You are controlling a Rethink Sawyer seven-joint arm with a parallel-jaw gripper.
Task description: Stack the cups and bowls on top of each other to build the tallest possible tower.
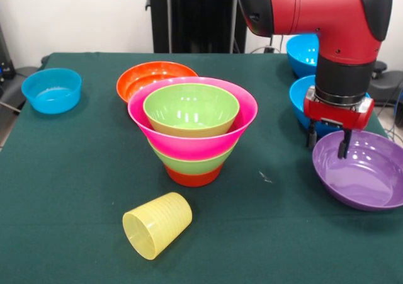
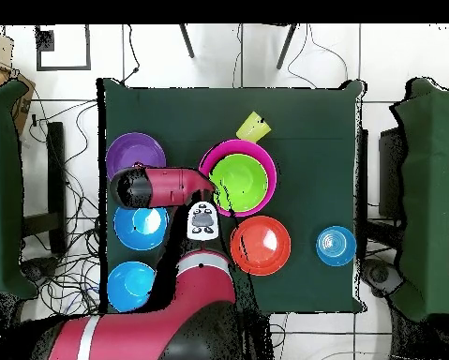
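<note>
Front view: gripper (image 1: pixel 327 140) hung over the purple bowl's (image 1: pixel 365 177) rim, fingers (image 1: pixel 344 144) spread apart and empty.
The tower (image 1: pixel 192 130) stood mid-tabletop (image 1: pixel 63 189), the yellow cup (image 1: pixel 157 225) lying on its side before it.
Overhead view: the arm (image 2: pixel 167 185) reached between the purple bowl (image 2: pixel 134 155) and the tower (image 2: pixel 239 180), the cup (image 2: pixel 253 126) beside the tower.

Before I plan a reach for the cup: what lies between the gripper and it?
Only bare green cloth, seen in the front view. The gripper hangs at the purple bowl; the cup lies on its side before the tower.
</note>
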